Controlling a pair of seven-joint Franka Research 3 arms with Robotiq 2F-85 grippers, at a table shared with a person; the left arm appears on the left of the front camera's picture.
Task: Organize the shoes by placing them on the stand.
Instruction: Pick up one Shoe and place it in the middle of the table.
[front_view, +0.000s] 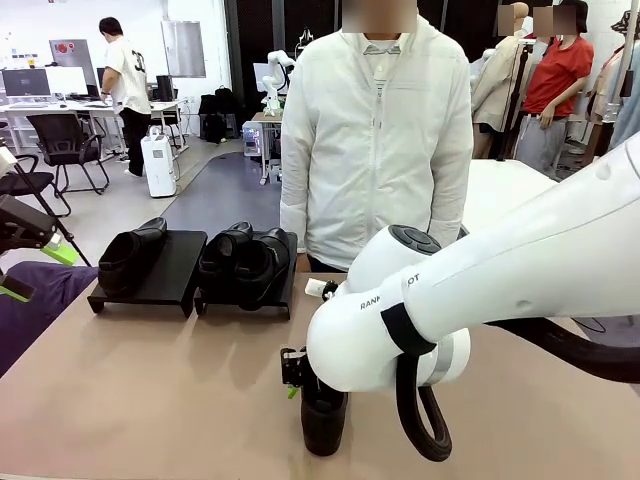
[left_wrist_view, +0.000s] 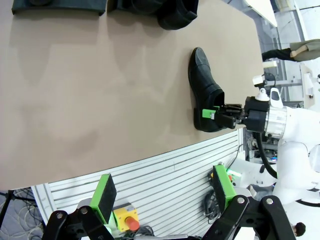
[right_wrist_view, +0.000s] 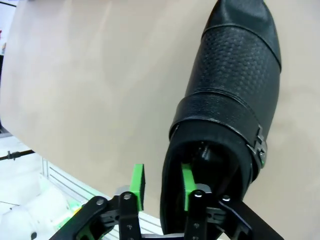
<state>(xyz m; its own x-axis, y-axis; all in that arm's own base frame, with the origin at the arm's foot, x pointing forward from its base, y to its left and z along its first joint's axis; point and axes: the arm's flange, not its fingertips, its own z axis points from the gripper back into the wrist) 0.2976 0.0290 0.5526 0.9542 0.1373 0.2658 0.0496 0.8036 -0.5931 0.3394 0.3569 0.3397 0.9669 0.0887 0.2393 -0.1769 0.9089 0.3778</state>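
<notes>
the right gripper (right_wrist_view: 162, 186) straddles the side wall at the heel of a black loafer (right_wrist_view: 227, 100) on the tan table (front_view: 150, 390): one green pad sits inside the shoe's opening, the other outside it, and a sliver of gap shows between the outer pad and the leather, so the jaws are partly spread and i cannot tell whether they grip the wall or only bracket it. in the left wrist view that same shoe lies flat on its sole near the table's near edge, toe pointing toward the stands, with the right gripper at its heel. the left gripper (left_wrist_view: 165, 192) hangs off the table's near-left side with its jaws spread wide, nothing between its green pads. at the far side of the table two low black stands sit side by side: the left stand (front_view: 150, 285) carries one loafer (front_view: 130, 255), the right stand (front_view: 285, 270) carries two loafers (front_view: 245, 260) close together. a person in a white jacket (front_view: 375, 140) stands just behind the stands.
</notes>
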